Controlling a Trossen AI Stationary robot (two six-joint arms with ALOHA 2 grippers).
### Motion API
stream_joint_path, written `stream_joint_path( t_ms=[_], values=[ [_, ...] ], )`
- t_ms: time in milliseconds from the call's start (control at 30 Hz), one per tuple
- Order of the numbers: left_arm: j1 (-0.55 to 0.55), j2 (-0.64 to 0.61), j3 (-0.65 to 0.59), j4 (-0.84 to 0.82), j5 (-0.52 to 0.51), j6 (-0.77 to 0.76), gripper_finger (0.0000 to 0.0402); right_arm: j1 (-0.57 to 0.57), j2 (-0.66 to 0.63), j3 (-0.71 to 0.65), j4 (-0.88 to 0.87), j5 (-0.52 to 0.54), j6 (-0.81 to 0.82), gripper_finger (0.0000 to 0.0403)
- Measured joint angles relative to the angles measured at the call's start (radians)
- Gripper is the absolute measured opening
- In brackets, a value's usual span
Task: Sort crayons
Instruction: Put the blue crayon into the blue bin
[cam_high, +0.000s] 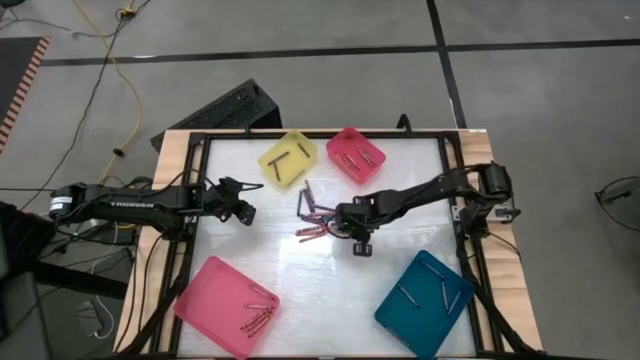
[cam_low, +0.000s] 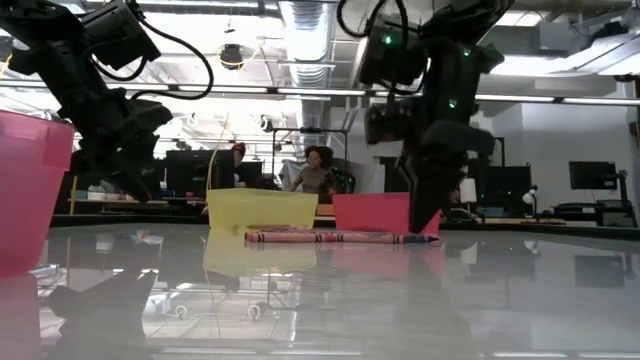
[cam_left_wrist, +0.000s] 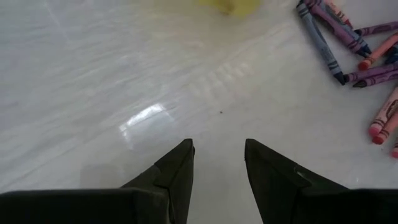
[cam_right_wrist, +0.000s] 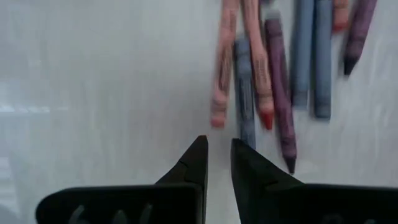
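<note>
Right tool (cam_right_wrist: 217, 152) hung low over the desk (cam_high: 400, 170) at the near edge of the loose crayons (cam_high: 315, 212), its two fingers drawn almost together with only a narrow slot between them and nothing in that slot. The right wrist view showed pink, blue-grey and purple sticks lying roughly parallel just ahead of the fingertips, the nearest grey one reaching almost to them. Judgement: the narrow setting suited a thin stick, so this looked like an approach to single one out rather than a grasp made.

Left tool (cam_left_wrist: 217, 163) waited over bare desk surface to the left of the pile, fingers apart and empty; the crayons showed at the edge of its wrist view, well clear of the tips.

Sorted so far, by the high view: dark sticks in the yellow tray (cam_high: 288, 157), some in the small pink tray (cam_high: 357, 153), several in the large pink tray (cam_high: 226, 303), a few in the teal tray (cam_high: 424, 304). The remaining heap sat mid-desk between the two arms, within reach of either, so the job appeared partly done.
</note>
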Motion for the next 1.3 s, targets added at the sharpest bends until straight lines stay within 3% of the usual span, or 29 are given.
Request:
stream_joint_path(
  t_ms=[600,1300],
  values=[
    [-0.001,0.0,0.0,-0.002,-0.005,-0.017,0.0133,0.066,-0.005,0.009,-0.042,0.023,-0.004,0.0064],
    [-0.001,0.0,0.0,0.0,-0.01,-0.014,0.0133,0.015,-0.005,0.009,-0.036,0.063,-0.053,0.0064]
  ],
)
